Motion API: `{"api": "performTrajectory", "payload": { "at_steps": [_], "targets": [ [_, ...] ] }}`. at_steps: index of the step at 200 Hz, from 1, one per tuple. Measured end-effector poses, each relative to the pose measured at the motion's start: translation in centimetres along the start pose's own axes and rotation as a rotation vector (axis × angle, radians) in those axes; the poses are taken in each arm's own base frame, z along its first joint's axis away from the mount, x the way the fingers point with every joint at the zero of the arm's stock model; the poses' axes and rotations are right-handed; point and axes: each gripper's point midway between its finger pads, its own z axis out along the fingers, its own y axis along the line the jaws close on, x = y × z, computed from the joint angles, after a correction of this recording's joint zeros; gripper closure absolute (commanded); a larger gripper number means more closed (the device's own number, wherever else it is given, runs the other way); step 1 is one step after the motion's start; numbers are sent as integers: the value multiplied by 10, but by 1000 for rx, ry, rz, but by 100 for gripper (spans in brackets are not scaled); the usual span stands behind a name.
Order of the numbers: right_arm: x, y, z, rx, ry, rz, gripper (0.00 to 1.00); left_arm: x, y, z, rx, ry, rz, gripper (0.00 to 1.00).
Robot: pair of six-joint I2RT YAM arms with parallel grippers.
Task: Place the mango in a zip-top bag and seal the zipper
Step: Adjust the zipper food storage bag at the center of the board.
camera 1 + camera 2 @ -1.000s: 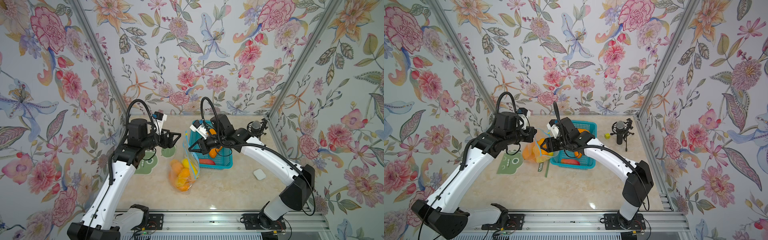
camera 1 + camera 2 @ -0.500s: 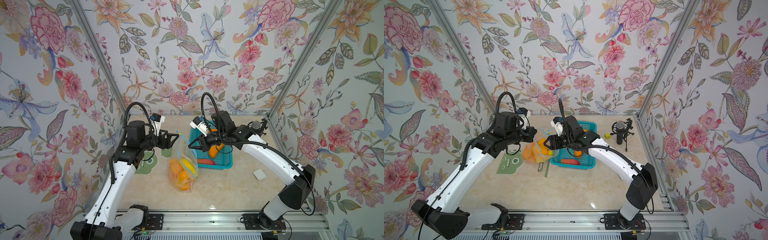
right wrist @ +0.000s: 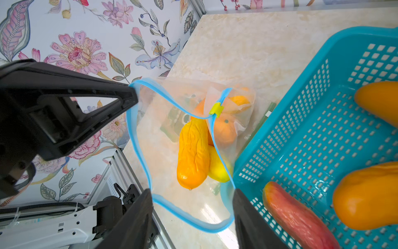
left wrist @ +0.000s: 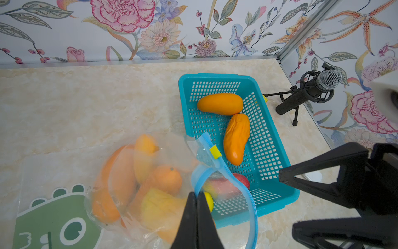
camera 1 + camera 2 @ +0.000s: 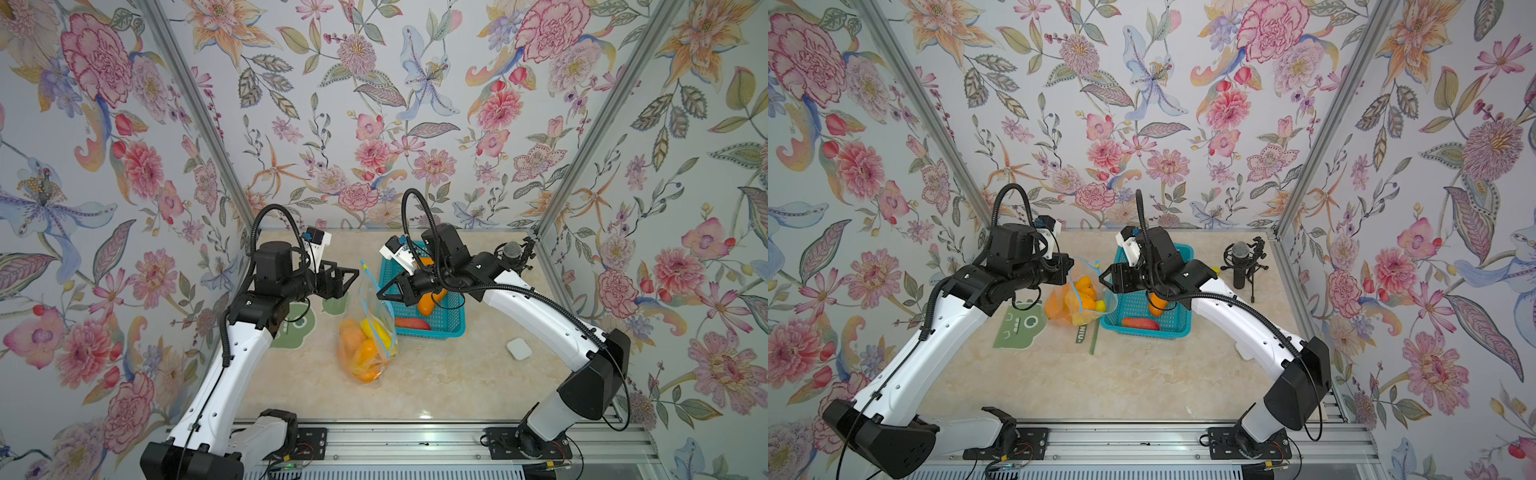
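Scanning from left: the left gripper (image 4: 196, 194) is seen clamped together on the blue rim of the zip-top bag (image 5: 368, 340), stood mid-table; a mango (image 3: 192, 154) is lodged inside; the right gripper (image 3: 192, 190) is held with jaws apart at the rim, beside the teal basket (image 5: 440, 331).

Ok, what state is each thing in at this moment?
zip-top bag, mouth open, mango inside.
zipper slider, at one end, zipper unsealed.
left gripper, jaws shut on the bag's rim.
right gripper, jaws open, near the bag mouth.
basket, upright, holding two orange mangoes and a red fruit.
microphone, upright on its stand.
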Motion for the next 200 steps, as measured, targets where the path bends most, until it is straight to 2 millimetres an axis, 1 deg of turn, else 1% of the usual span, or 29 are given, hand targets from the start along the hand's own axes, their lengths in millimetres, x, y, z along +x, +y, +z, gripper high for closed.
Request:
{"api": "performTrajectory", "payload": {
  "at_steps": [27,36,50,84,116,133,148,157,187,200],
  "targets": [
    [-11,-7,-22,25,-57,5,41,0,0,0,0,0,0,100],
    [-13,-9,-26,31,-70,6,42,0,0,0,0,0,0,100],
    [-13,-12,-27,40,-74,9,42,0,0,0,1,0,0,100],
    [-7,-21,-18,60,-52,19,43,0,-1,0,8,1,0,100],
    [2,-32,-1,85,-15,34,46,-1,-2,-3,12,-5,1,100],
    [11,-40,7,103,10,42,48,-2,-3,-5,13,-10,1,100],
    [19,-46,11,121,27,48,53,-2,-3,-6,14,-13,1,100],
    [22,-49,13,128,35,54,58,-2,-3,-6,14,-13,1,100],
    [25,-51,15,136,40,57,87,-3,-3,-8,15,-16,2,100],
    [23,-50,15,135,38,56,95,-3,-3,-9,16,-19,2,100]
  ]
}}
